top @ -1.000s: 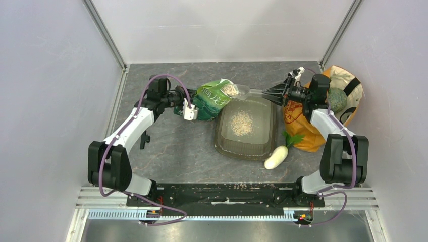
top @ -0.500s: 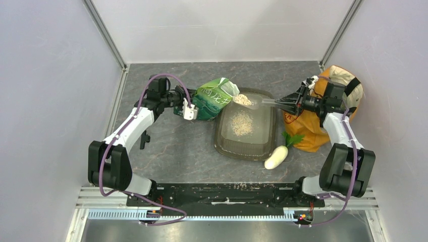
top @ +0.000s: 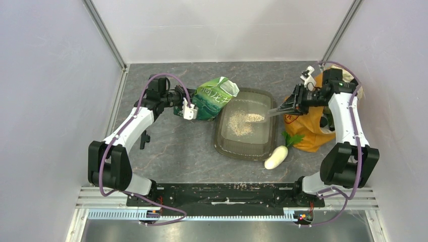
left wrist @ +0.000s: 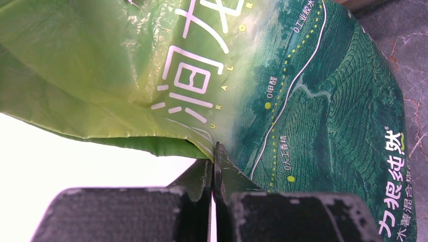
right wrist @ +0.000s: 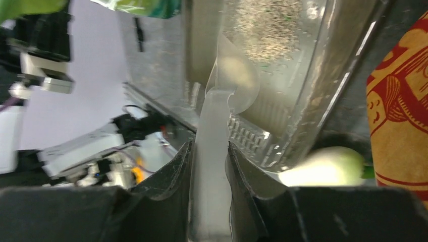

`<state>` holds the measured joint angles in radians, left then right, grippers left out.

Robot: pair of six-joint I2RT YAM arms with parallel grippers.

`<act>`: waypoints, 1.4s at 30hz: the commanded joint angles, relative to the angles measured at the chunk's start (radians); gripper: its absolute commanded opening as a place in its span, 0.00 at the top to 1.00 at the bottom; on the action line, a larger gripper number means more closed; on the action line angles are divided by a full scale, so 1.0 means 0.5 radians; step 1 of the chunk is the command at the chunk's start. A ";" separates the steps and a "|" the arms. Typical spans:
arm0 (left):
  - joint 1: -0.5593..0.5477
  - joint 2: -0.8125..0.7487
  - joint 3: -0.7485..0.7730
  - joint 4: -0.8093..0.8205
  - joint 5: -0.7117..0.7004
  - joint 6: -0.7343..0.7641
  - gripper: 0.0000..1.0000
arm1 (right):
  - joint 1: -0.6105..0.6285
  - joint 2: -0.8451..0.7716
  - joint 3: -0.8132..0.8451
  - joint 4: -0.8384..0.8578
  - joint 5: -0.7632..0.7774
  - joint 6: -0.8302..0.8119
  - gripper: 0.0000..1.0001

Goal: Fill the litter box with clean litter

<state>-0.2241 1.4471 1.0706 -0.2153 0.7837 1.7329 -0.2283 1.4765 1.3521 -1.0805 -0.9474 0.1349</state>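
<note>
Left of the litter box [top: 246, 154]: left pincer [top: 193, 108] clamped tight on a fold of the green bag [top: 214, 96], which leans with its open mouth toward the box's far-left corner. No shift here over the last second.

Litter box, mid-counter [top: 171, 146]: a low heap of clean litter [top: 241, 122] lies around the centre, with much of the floor showing bare through it.

Right of the box: right pincer [top: 282, 108] is closed partway on the handle of a clear scoop [top: 257, 117]. A second ago the loaded bowl was at the bag's mouth; it has since crossed the rim and now hangs low over the heap's right side. Judgement: one more scoopful is being delivered, but the fill looks thin and more trips are likely.

Further right: a white vegetable [top: 276, 157] just off the box's near-right corner; an orange bag [top: 308, 126] beside the right rim.

View differences:
- Left wrist: pincer [left wrist: 213, 166] tips meet on the bag [left wrist: 282, 91] film, a contact too small to read from the top view.
- Right wrist: pincer [right wrist: 208, 151] either side of the scoop [right wrist: 222, 75] handle, bowl looking near empty, grains [right wrist: 267, 30] below it.
- Only the top view shows the whole layout.
</note>
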 commanded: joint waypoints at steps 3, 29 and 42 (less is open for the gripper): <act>-0.003 -0.021 0.101 0.148 0.054 0.072 0.98 | 0.351 -0.060 0.345 -0.175 0.806 -0.252 1.00; -0.003 -0.088 0.056 0.165 0.059 0.135 0.98 | 0.749 0.375 1.595 -0.223 0.565 -0.234 1.00; -0.006 -0.124 0.020 0.185 0.051 0.167 0.98 | 0.949 0.641 1.502 0.023 0.792 -0.030 1.00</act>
<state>-0.2249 1.4445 1.0695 -0.2150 0.7841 1.7523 0.2085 1.7603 2.0880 -1.1435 -0.6163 0.0715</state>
